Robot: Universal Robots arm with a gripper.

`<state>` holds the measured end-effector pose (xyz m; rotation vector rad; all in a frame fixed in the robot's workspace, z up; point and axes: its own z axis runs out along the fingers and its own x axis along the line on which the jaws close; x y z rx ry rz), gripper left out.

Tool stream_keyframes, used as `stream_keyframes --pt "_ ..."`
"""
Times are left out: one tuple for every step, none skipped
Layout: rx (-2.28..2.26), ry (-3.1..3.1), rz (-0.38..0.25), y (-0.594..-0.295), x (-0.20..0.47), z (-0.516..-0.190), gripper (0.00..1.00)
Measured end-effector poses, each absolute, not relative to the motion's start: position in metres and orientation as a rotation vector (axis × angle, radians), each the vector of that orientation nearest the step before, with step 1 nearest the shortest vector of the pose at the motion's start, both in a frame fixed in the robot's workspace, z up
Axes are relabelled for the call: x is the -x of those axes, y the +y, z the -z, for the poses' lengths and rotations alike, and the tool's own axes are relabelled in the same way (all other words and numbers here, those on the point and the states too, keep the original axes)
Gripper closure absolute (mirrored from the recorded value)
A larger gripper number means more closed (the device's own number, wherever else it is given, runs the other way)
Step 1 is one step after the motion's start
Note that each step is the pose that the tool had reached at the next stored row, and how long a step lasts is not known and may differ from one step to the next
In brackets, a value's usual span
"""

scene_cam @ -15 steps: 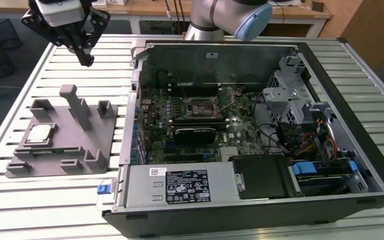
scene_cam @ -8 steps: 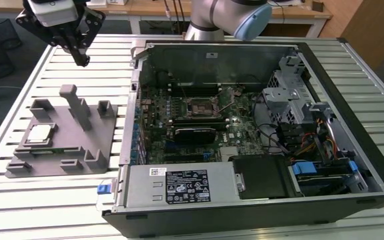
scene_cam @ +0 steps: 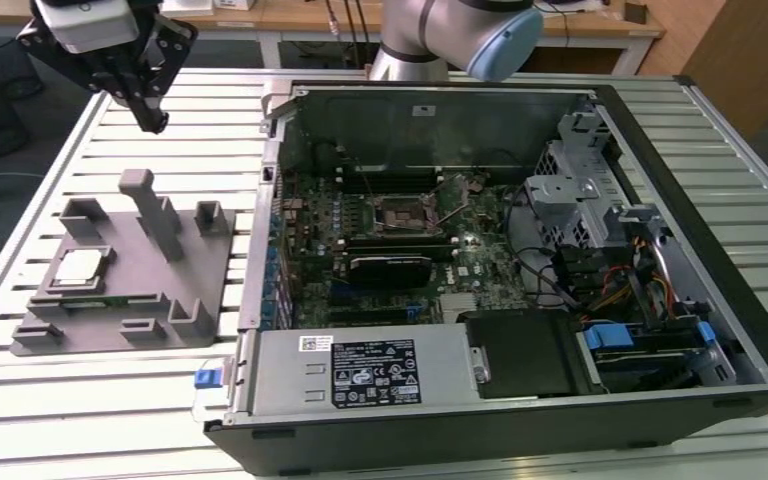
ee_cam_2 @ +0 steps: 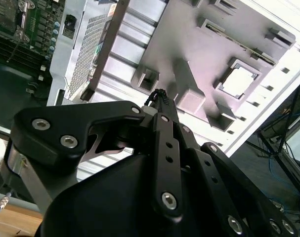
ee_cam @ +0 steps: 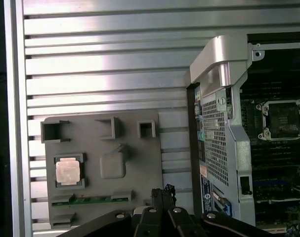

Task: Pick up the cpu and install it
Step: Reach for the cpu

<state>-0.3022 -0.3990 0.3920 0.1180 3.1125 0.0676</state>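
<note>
In the exterior view, my hand [scene_cam: 155, 122] hung high over the far part of the desk [scene_cam: 91, 400], on the exterior view's left. Its two fingers were pressed together and held nothing. The cpu [scene_cam: 80, 266] lay flat in a little pocket on the gray holder [scene_cam: 91, 318], well apart from the hand. I think the pocket kept it from sliding. The open computer [scene_cam: 491, 440] sat on the exterior view's right, and its socket [scene_cam: 402, 212] looked bare.

In the second wrist view, the closed fingertips [ee_cam_2: 162, 113] pointed down at the holder [ee_cam_2: 189, 49]. The cpu [ee_cam_2: 237, 81] shone beyond them.

In the first wrist view, the cpu [ee_cam: 68, 172] sat off to one side of the hand [ee_cam: 162, 190], not under it. The cpu was not picked up yet.
</note>
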Motion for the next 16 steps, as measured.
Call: stream_keyframes --pt "-0.118 3.113 -0.068 -0.399 0.303 -0.392 0.89" --pt "-0.118 3.112 -0.068 -0.399 0.305 -0.392 0.89" --pt "-0.118 3.112 -0.068 -0.399 0.306 -0.392 0.89" --pt "-0.118 3.112 -0.068 -0.399 0.307 -0.392 0.89" --pt "-0.118 3.112 -0.068 -0.399 0.309 -0.392 0.89" --pt "-0.118 3.112 -0.068 -0.399 0.310 -0.392 0.89" --pt "-0.118 3.113 -0.068 -0.399 0.311 -0.392 0.89" --pt "-0.118 3.112 -0.068 -0.399 0.312 -0.392 0.89" --pt "-0.118 3.112 -0.068 -0.399 0.313 -0.392 0.89" --pt "-0.118 3.112 -0.068 -0.399 0.314 -0.392 0.89" --pt "-0.118 3.112 -0.068 -0.399 0.315 -0.392 0.89" --pt "-0.118 3.112 -0.068 -0.399 0.316 -0.392 0.89" --pt "-0.118 3.112 -0.068 -0.399 0.317 -0.392 0.89" --pt "-0.118 3.112 -0.068 -0.399 0.318 -0.392 0.89" --pt "-0.118 3.113 -0.068 -0.399 0.319 -0.392 0.89" --pt "-0.118 3.112 -0.068 -0.399 0.320 -0.392 0.89"
